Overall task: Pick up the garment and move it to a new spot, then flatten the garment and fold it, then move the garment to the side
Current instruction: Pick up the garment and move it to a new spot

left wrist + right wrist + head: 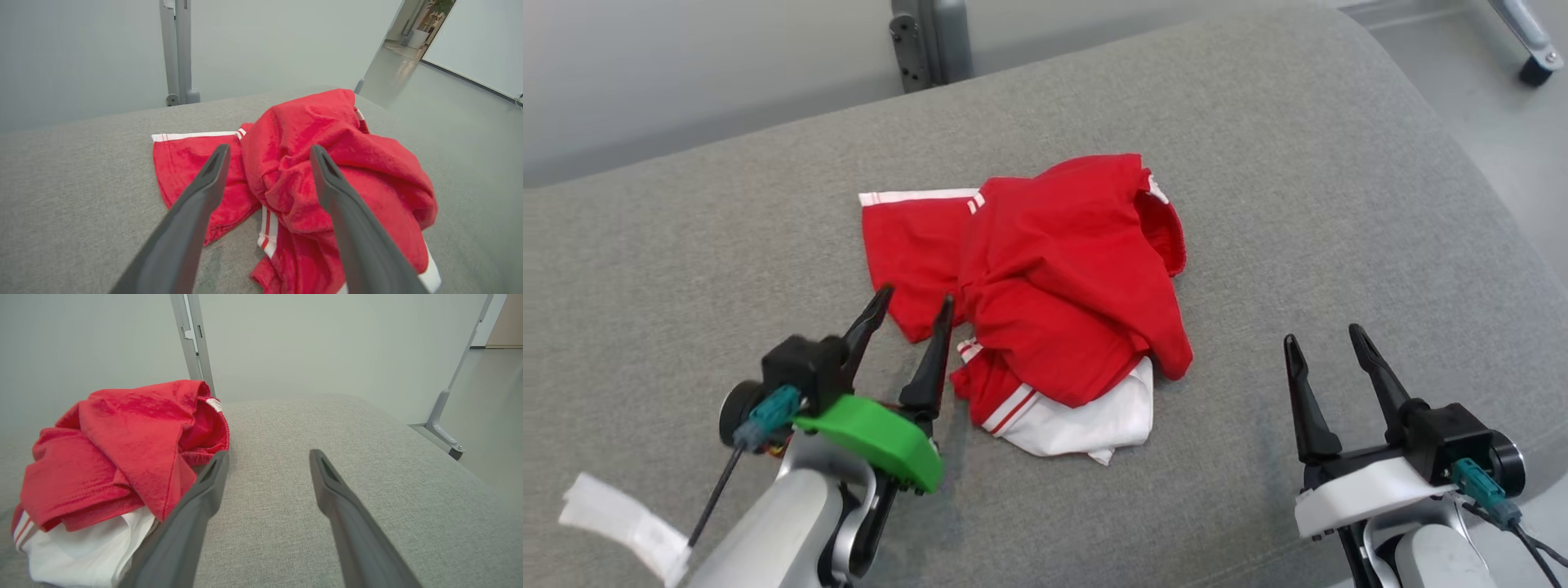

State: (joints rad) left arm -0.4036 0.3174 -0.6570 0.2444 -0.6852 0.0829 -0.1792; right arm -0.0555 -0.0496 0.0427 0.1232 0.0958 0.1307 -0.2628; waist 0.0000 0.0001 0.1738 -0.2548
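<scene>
Garment [1054,302]: a red piece with white trim, shown lying in a crumpled heap on the grey fabric-covered counter [1298,163]. No part of it was held. The left hand [916,296] was seen with its fingers spread wide and empty, the tips just beside the garment's near left edge. The right hand [1323,333] was likewise spread wide and empty, well apart from the garment on its near right side.

Progress was judged to be early. Whether the garment had been carried to its new spot could not be told. Flattening, folding and the final move to the side were all judged to be left.

The whole outline of the garment and both hands were given together by the head view. A single flat panel with a white hem, lying to the left of the heap, was made clearer by the left wrist view. A gathered opening and a white layer under the red folds were brought out by the right wrist view.
</scene>
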